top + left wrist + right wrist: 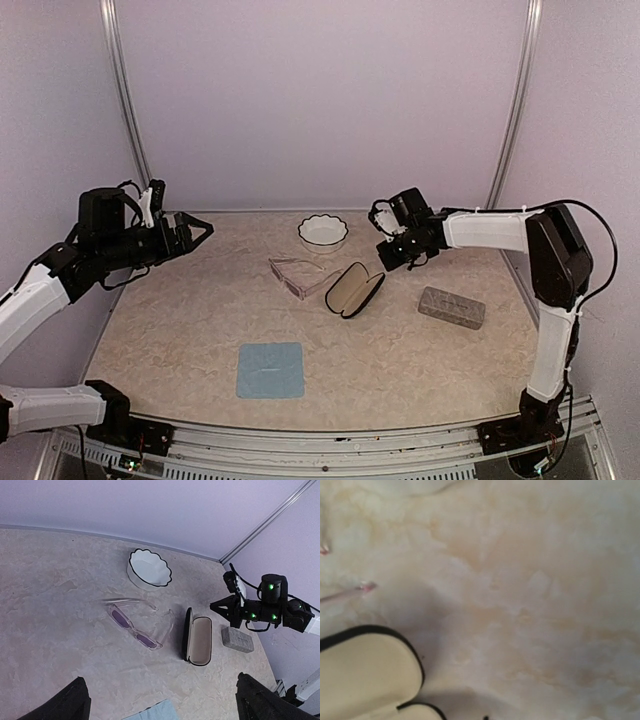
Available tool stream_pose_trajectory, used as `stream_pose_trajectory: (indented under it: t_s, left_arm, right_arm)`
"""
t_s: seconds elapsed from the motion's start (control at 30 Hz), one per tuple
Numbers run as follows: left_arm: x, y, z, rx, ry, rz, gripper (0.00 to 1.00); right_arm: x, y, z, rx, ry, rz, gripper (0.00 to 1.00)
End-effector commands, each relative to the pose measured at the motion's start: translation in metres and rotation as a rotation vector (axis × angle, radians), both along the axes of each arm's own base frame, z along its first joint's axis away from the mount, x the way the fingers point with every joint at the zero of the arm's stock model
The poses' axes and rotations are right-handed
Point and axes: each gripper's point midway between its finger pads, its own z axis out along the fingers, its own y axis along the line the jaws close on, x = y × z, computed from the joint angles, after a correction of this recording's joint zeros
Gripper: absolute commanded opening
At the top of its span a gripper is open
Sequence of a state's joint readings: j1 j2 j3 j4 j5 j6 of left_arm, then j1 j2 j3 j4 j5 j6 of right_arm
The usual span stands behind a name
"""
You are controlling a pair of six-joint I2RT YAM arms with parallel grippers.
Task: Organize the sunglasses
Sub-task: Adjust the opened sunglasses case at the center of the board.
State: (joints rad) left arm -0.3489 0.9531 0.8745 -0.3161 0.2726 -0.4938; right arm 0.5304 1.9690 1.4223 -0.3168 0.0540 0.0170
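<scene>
Our left gripper [198, 233] hangs released. Our right gripper [388, 255], clenched empty, hovers right of the sunglasses [300, 276].

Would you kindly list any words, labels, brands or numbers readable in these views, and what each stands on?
None can be read.
The pale sunglasses, open black case, grey case, white bowl and blue cloth show no print.
The green lights on the right arm are lamps, not signs.
</scene>
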Motion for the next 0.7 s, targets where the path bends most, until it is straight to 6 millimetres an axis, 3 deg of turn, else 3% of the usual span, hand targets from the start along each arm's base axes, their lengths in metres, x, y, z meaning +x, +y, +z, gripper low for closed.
stream_pose_trajectory:
  t_s: [0.0,0.27,0.67]
  left_arm:
    - [-0.003,0.005,0.006,-0.006,-0.023,0.02,0.99]
    - [-0.003,0.006,0.004,-0.006,-0.015,0.02,0.99]
    - [-0.001,0.002,0.003,-0.017,-0.013,0.011,0.99]
  right_arm:
    - [0.006,0.003,-0.011,0.049,0.049,-0.01,0.0]
    - [-0.004,0.0,-0.036,0.047,0.115,0.006,0.0]
    - [-0.025,0.002,-0.039,0.076,0.158,0.051,0.0]
